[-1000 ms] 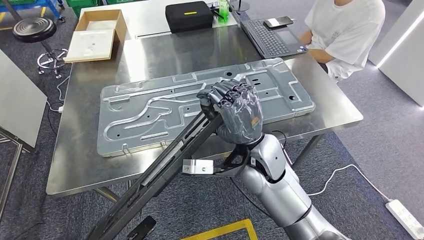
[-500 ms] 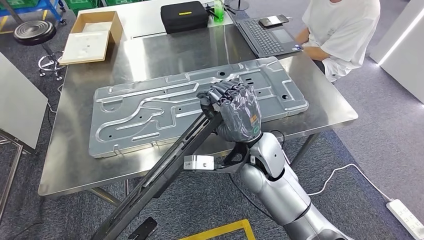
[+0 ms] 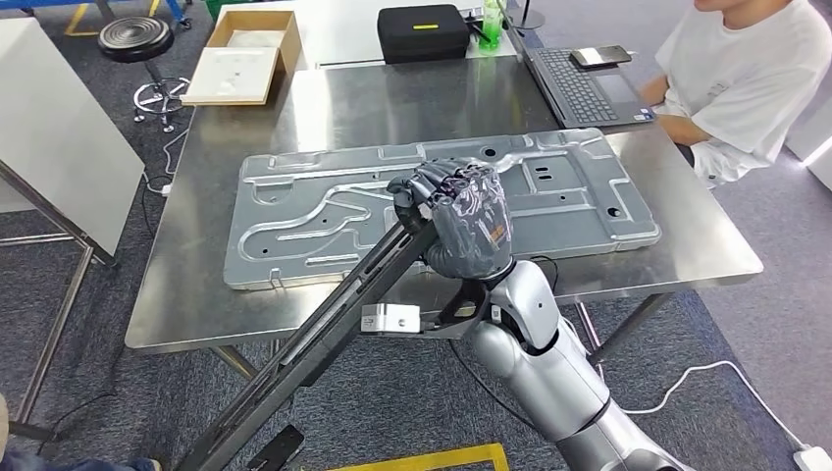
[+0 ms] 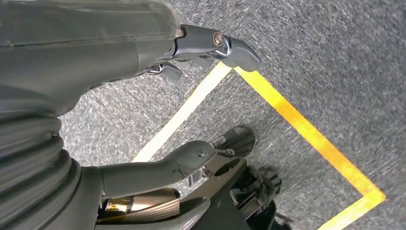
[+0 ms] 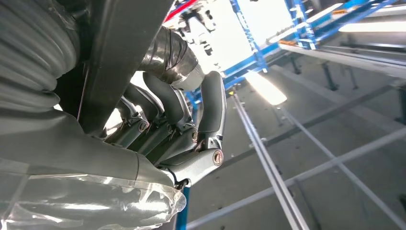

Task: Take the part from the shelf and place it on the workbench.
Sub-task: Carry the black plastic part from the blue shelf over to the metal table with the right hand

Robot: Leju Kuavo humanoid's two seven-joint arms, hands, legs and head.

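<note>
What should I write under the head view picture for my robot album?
The robot's right hand grips a long black part above a steel workbench, where a big grey panel lies.

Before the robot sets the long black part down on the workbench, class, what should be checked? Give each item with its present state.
1. Part held firmly: the right hand grips the long black part near its upper end; ok.
2. Part over the workbench: its upper end is above the surface, while the rest slants down past the near edge; not ok.
3. Landing spot free: the grey metal panel covers much of the bench under the hand; not ok.
4. Person clear: seated at the far corner by the laptop, apart from the part; ok.
5. Left hand free: fingers apart above the floor; ok.
</note>
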